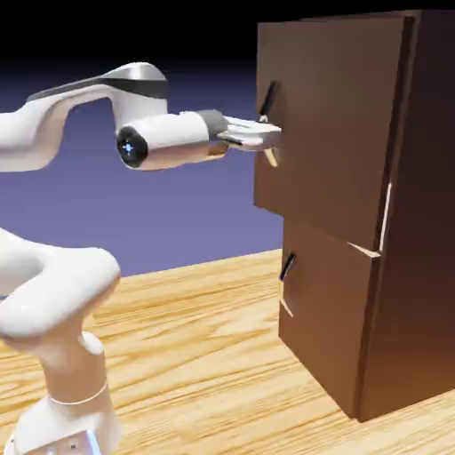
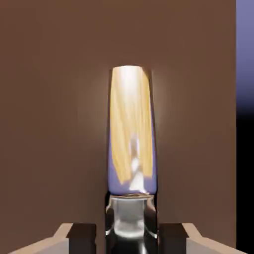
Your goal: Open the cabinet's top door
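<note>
The tool (image 2: 127, 239) is nearly closed, apparently gripping the handle (image 2: 130, 129) of the top door (image 2: 54, 124)

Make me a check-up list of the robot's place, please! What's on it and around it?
Surface: wood-grain table, light-coloured.
Job's things: brown cabinet; top door has a slim dark handle; this door is slightly ajar. Lower door has a smaller handle.
Clutter: nothing seen.
Gripper: closed in, with the top door's handle between its fingers; how firmly, cannot tell.
Cables: nothing seen.
Surroundings: blue-violet backdrop, black towards the top of the exterior view.
</note>
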You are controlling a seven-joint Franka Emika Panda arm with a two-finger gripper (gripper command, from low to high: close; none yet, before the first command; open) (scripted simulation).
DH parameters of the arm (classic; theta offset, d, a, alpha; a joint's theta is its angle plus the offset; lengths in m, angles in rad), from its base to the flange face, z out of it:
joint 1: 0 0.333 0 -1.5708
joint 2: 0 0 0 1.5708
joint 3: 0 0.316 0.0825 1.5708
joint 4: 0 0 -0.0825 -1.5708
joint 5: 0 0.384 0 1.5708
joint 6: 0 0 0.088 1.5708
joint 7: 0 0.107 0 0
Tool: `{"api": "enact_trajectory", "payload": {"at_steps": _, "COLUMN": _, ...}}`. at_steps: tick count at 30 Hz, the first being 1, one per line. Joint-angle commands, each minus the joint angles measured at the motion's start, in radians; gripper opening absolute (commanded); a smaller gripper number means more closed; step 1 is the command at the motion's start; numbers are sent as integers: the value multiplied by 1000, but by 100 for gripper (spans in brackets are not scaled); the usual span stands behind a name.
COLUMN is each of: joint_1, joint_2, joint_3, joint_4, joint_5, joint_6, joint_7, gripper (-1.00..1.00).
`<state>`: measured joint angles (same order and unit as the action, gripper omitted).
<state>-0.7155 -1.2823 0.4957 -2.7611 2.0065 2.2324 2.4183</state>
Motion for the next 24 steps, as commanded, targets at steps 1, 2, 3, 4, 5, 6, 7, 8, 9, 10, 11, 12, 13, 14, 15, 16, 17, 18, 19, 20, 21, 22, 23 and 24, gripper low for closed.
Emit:
{"api": "enact_trajectory", "payload": {"at_steps": 1, "joint_1": 9, "joint_2": 0, "joint_3": -36, "joint_4": -12, "joint_5": -28, "joint_6": -35, "joint_7": -8, "gripper": -100}}
{"api": "enact_trajectory", "payload": {"at_steps": 2, "joint_1": 16, "joint_2": 1, "joint_3": -73, "joint_4": -23, "joint_5": -57, "joint_6": -69, "joint_7": -15, "gripper": -100}}
{"api": "enact_trajectory", "payload": {"at_steps": 3, "joint_1": 22, "joint_2": 3, "joint_3": -109, "joint_4": -32, "joint_5": -87, "joint_6": -102, "joint_7": -23, "gripper": -100}}
{"api": "enact_trajectory", "payload": {"at_steps": 4, "joint_1": 27, "joint_2": 6, "joint_3": -145, "joint_4": -39, "joint_5": -117, "joint_6": -136, "joint_7": -30, "gripper": -100}}
{"api": "enact_trajectory", "payload": {"at_steps": 5, "joint_1": 31, "joint_2": 11, "joint_3": -181, "joint_4": -45, "joint_5": -147, "joint_6": -170, "joint_7": -38, "gripper": -100}}
{"api": "enact_trajectory", "payload": {"at_steps": 6, "joint_1": 34, "joint_2": 17, "joint_3": -218, "joint_4": -49, "joint_5": -178, "joint_6": -203, "joint_7": -46, "gripper": -100}}
{"api": "enact_trajectory", "payload": {"at_steps": 7, "joint_1": 37, "joint_2": 24, "joint_3": -254, "joint_4": -52, "joint_5": -209, "joint_6": -237, "joint_7": -55, "gripper": -100}}
{"api": "enact_trajectory", "payload": {"at_steps": 8, "joint_1": 39, "joint_2": 33, "joint_3": -290, "joint_4": -53, "joint_5": -240, "joint_6": -271, "joint_7": -63, "gripper": -100}}
{"api": "enact_trajectory", "payload": {"at_steps": 9, "joint_1": 41, "joint_2": 44, "joint_3": -326, "joint_4": -53, "joint_5": -272, "joint_6": -306, "joint_7": -72, "gripper": -100}}
{"api": "enact_trajectory", "payload": {"at_steps": 10, "joint_1": 42, "joint_2": 57, "joint_3": -363, "joint_4": -51, "joint_5": -304, "joint_6": -340, "joint_7": -82, "gripper": -100}}
{"api": "enact_trajectory", "payload": {"at_steps": 11, "joint_1": 43, "joint_2": 72, "joint_3": -399, "joint_4": -47, "joint_5": -337, "joint_6": -375, "joint_7": -91, "gripper": -100}}
{"api": "enact_trajectory", "payload": {"at_steps": 12, "joint_1": 45, "joint_2": 88, "joint_3": -435, "joint_4": -41, "joint_5": -370, "joint_6": -411, "joint_7": -101, "gripper": -100}}
{"api": "enact_trajectory", "payload": {"at_steps": 13, "joint_1": 47, "joint_2": 107, "joint_3": -471, "joint_4": -34, "joint_5": -403, "joint_6": -447, "joint_7": -112, "gripper": -100}}
{"api": "enact_trajectory", "payload": {"at_steps": 14, "joint_1": 50, "joint_2": 127, "joint_3": -508, "joint_4": -25, "joint_5": -436, "joint_6": -483, "joint_7": -123, "gripper": -100}}
{"api": "enact_trajectory", "payload": {"at_steps": 15, "joint_1": 53, "joint_2": 150, "joint_3": -544, "joint_4": -13, "joint_5": -469, "joint_6": -520, "joint_7": -135, "gripper": -100}}
{"api": "enact_trajectory", "payload": {"at_steps": 16, "joint_1": 57, "joint_2": 175, "joint_3": -580, "joint_4": 0, "joint_5": -503, "joint_6": -558, "joint_7": -147, "gripper": -100}}
{"api": "enact_trajectory", "payload": {"at_steps": 17, "joint_1": 63, "joint_2": 203, "joint_3": -616, "joint_4": 16, "joint_5": -536, "joint_6": -597, "joint_7": -160, "gripper": -100}}
{"api": "enact_trajectory", "payload": {"at_steps": 18, "joint_1": 69, "joint_2": 232, "joint_3": -653, "joint_4": 34, "joint_5": -570, "joint_6": -636, "joint_7": -173, "gripper": -100}}
{"api": "enact_trajectory", "payload": {"at_steps": 19, "joint_1": 78, "joint_2": 264, "joint_3": -689, "joint_4": 54, "joint_5": -603, "joint_6": -677, "joint_7": -186, "gripper": -100}}
{"api": "enact_trajectory", "payload": {"at_steps": 20, "joint_1": 88, "joint_2": 298, "joint_3": -725, "joint_4": 78, "joint_5": -636, "joint_6": -718, "joint_7": -200, "gripper": -100}}
{"api": "enact_trajectory", "payload": {"at_steps": 21, "joint_1": 99, "joint_2": 334, "joint_3": -761, "joint_4": 103, "joint_5": -668, "joint_6": -761, "joint_7": -215, "gripper": -100}}
{"api": "enact_trajectory", "payload": {"at_steps": 22, "joint_1": 112, "joint_2": 370, "joint_3": -796, "joint_4": 130, "joint_5": -699, "joint_6": -803, "joint_7": -229, "gripper": -100}}
{"api": "enact_trajectory", "payload": {"at_steps": 23, "joint_1": 126, "joint_2": 406, "joint_3": -828, "joint_4": 159, "joint_5": -727, "joint_6": -844, "joint_7": -243, "gripper": -100}}
{"api": "enact_trajectory", "payload": {"at_steps": 24, "joint_1": 141, "joint_2": 442, "joint_3": -860, "joint_4": 188, "joint_5": -753, "joint_6": -884, "joint_7": -256, "gripper": -100}}
